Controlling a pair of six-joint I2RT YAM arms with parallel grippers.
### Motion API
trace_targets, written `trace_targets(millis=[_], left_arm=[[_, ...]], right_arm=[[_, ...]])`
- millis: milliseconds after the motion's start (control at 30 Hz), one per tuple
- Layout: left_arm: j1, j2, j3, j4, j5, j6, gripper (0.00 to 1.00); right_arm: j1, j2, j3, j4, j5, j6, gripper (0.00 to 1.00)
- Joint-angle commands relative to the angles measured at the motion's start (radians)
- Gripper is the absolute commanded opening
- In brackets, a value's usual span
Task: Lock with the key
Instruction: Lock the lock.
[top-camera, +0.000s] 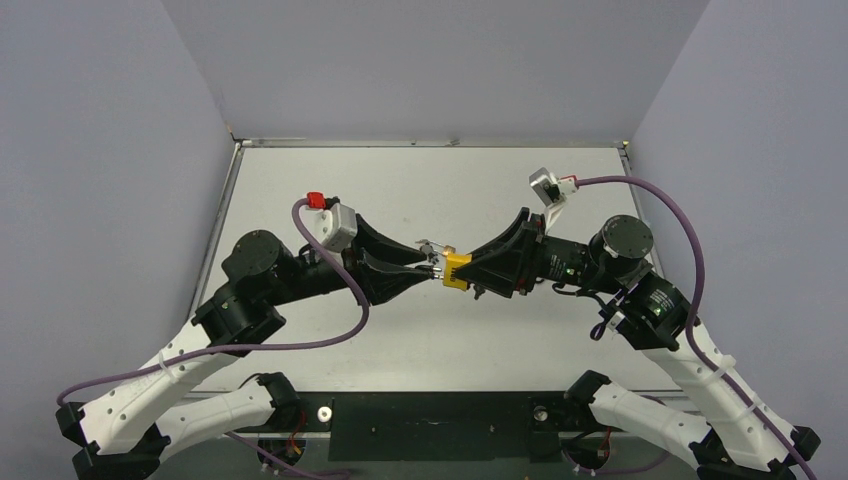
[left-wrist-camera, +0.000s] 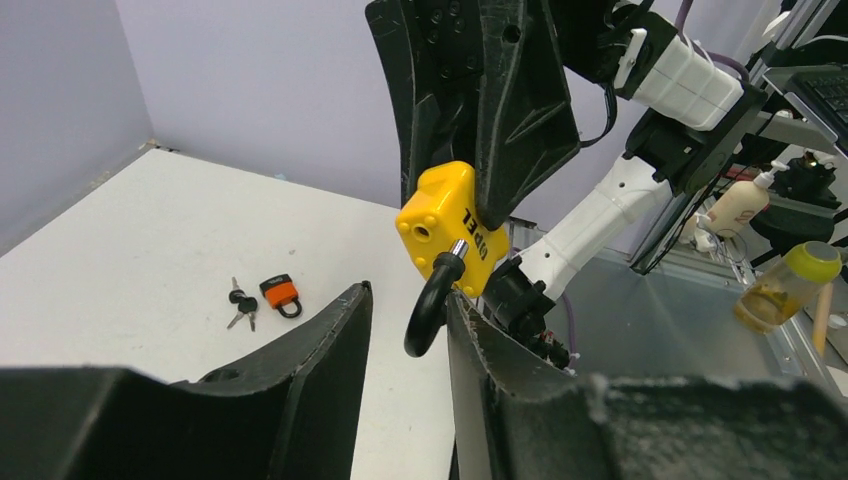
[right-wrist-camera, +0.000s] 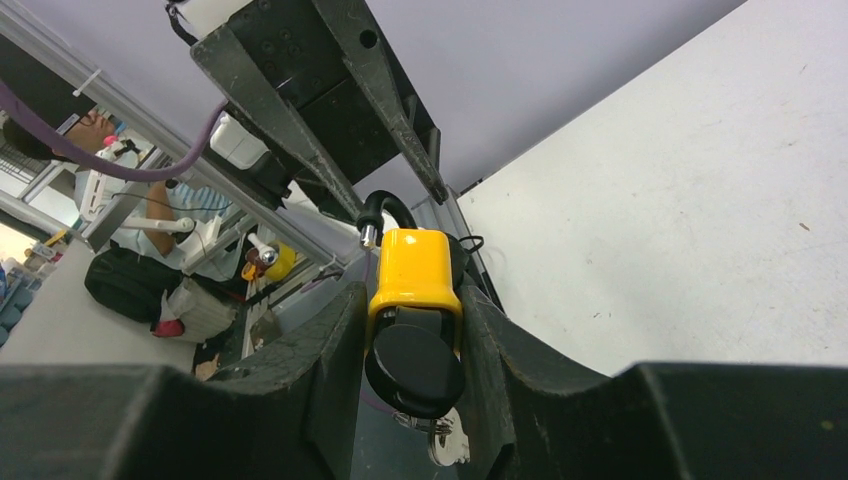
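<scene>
Currently the key bunch (left-wrist-camera: 240, 303) hangs from the yellow padlock, and another lies on the table (left-wrist-camera: 120, 250), just beside a small orange padlock (left-wrist-camera: 281, 293) and apart from the work held aloft. Left gripper (left-wrist-camera: 407, 293): jaws apart, straddling the black shackle (left-wrist-camera: 428, 305), not clamped on it. The shackle is swung out, with one leg clear of its hole in the yellow padlock (left-wrist-camera: 445, 225). Right gripper (right-wrist-camera: 413, 295) pinches the padlock body.

Risks, as judged:
- A sideways push from the left jaws could twist the padlock in that pinch.
- The free leg could miss its hole.
- Neither gripper is free for the key.
</scene>
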Motion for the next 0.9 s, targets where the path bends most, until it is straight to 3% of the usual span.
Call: trace_targets(millis=[0, 333, 433, 867], left_arm=[[0.033, 0.005, 0.012, 0.057, 0.033, -0.082, 0.3], [0.043, 0.006, 0.012, 0.106, 0.089, -0.166, 0.13], [0.043, 0.005, 0.006, 0.138, 0.095, -0.201, 0.01], [0.041, 0.031, 0.021, 0.165, 0.066, -0.359, 0.0]], right_arm=[[0.008, -0.026, -0.009, 0.144, -0.048, -0.012, 0.0], [0.014, -0.026, -0.012, 0.168, -0.012, -0.043, 0.0], [0.019, -0.03, -0.021, 0.171, 0.001, -0.068, 0.0], [0.089, 0.005, -0.016, 0.151, 0.098, -0.168, 0.0]])
